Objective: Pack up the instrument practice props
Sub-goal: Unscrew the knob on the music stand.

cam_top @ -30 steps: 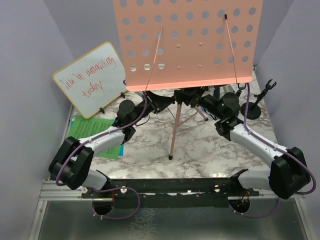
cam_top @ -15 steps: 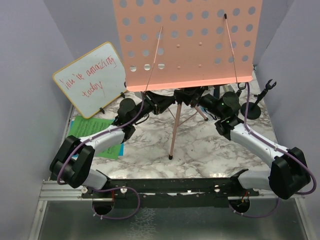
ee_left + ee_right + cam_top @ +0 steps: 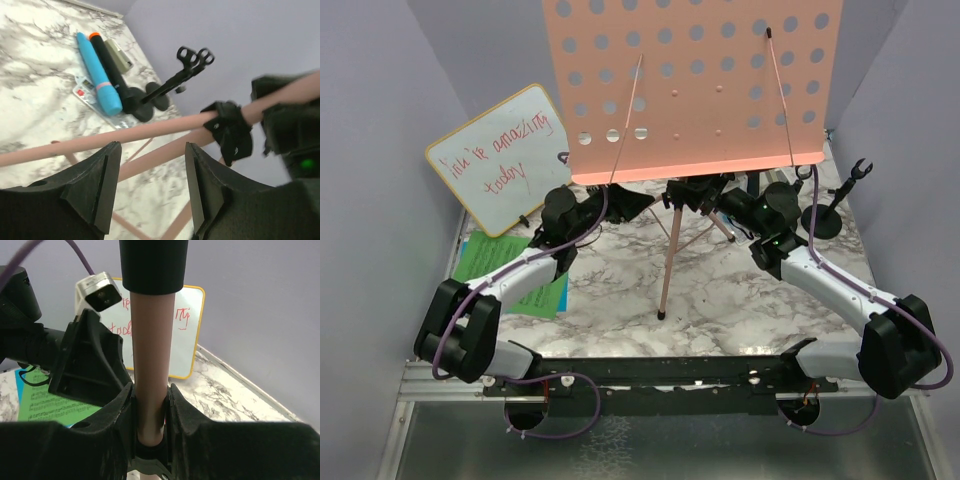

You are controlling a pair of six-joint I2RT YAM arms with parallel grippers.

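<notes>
While clamped low on its pole (image 3: 150,355) by the right gripper (image 3: 150,407), stands upright: pink tripod music holder (image 3: 690,80), perforated tray tipped toward the overhead camera, long axis vertical, one thin leg slanting from the pole toward the arms' bases. Jaws pressed on either side of the pole, no gap showing.

Just left of the pole: left gripper (image 3: 152,182), fingers (image 3: 95,185) spread apart, nothing between them. Beyond the fingertips, pink tubes crossing, apparently untouched (depth hard to read here). Judged from this: lies straight ahead of the left gripper and a little to its right, with both arms about equally near the pole and only the right one holding. Probably calls for the left closing on a leg or the black collar, the right steadying the pole meanwhile.

Right of the pole and farther back: blue microphone (image 3: 97,75) and black microphone (image 3: 112,70) side by side, touching, ends near a round black base. Seen plainly only from the left wrist; from above mostly lost under the tray's edge, with one mic holder (image 3: 825,212) showing well right of the pole.

Left of the pole: green music sheet (image 3: 500,255) over blue music sheet (image 3: 552,297), flat on the marble table (image 3: 730,295); behind them, whiteboard (image 3: 500,160) leaning. Shown best in the right wrist view: the grip itself, partly hidden from above by the tray.
</notes>
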